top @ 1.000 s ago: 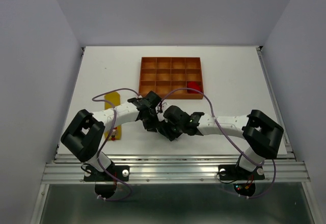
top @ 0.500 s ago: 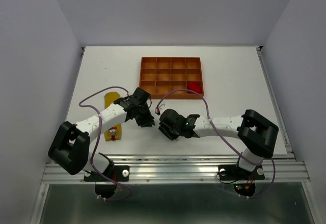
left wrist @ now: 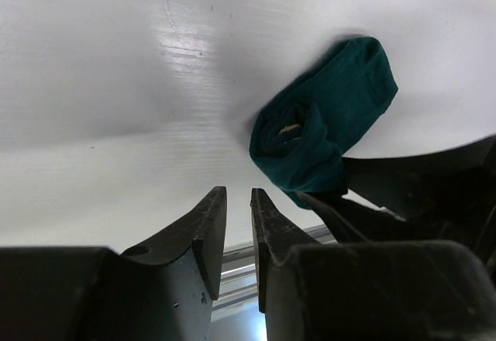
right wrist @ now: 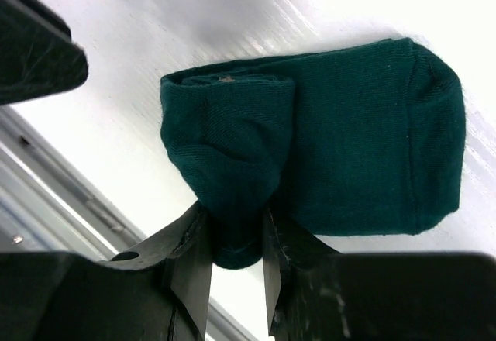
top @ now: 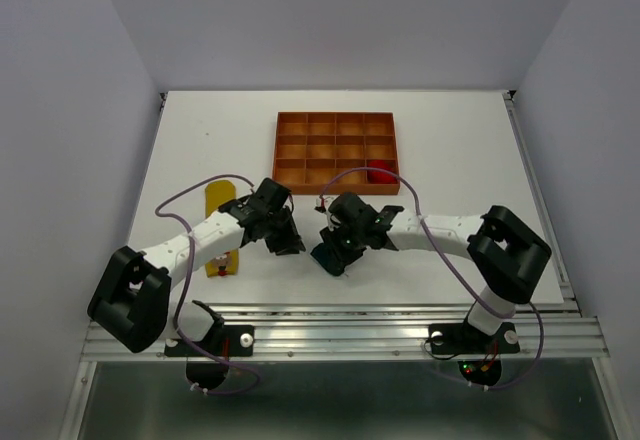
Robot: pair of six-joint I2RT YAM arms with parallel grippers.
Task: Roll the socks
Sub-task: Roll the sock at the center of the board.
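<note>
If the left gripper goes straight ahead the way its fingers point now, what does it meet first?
Probably bare table, though depth is unclear; the teal sock lies off to one side.

1 high rear overview; 2 close wrist views of teal sock (right wrist: 333,139)

The green sock (right wrist: 310,147) is lying half rolled on the tabletop (top: 450,140). From it, the yellow sock (top: 220,200) is lying flat at nine o'clock. The red sock (top: 380,171) is sitting at one o'clock.
</note>
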